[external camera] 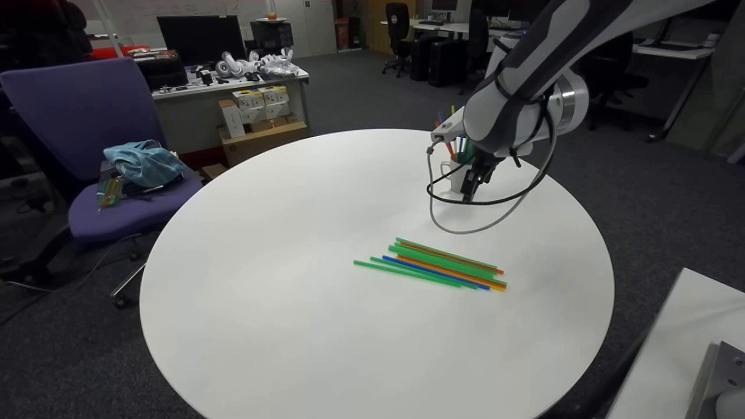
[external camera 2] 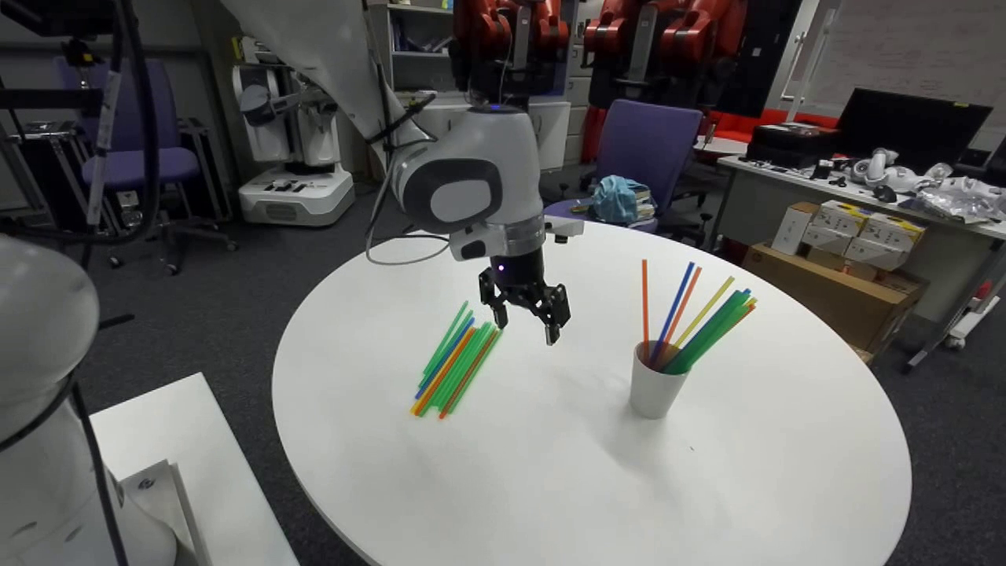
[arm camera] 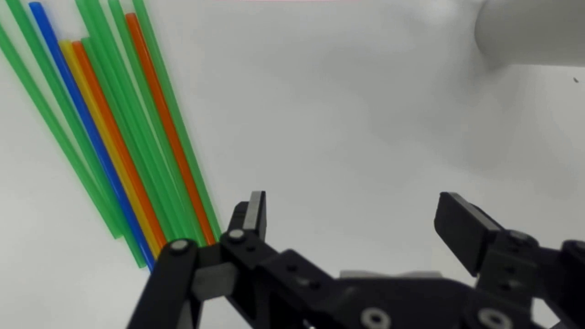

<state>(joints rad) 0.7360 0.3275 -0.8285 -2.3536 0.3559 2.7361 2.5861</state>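
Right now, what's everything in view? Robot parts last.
Table: one, white, foreground
Loose straws: several, green, blue, yellow, orange, on table
Mug: one, white, on table
Mug straws: several, mixed colours, in mug
Side stand: one, white, beside table
Chairs: several, purple or black, background
Cloth: one, blue, on one chair
Monitors: several, black, on desks
Boxes: several, brown or white-yellow, by desk
Machines: several, red or white, background
Arm: one, white and dark, over table
Gripper: one, black, open, above table

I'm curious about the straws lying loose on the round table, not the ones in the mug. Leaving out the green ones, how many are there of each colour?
Blue straw: 1
Yellow straw: 1
Orange straws: 2
Total: 4
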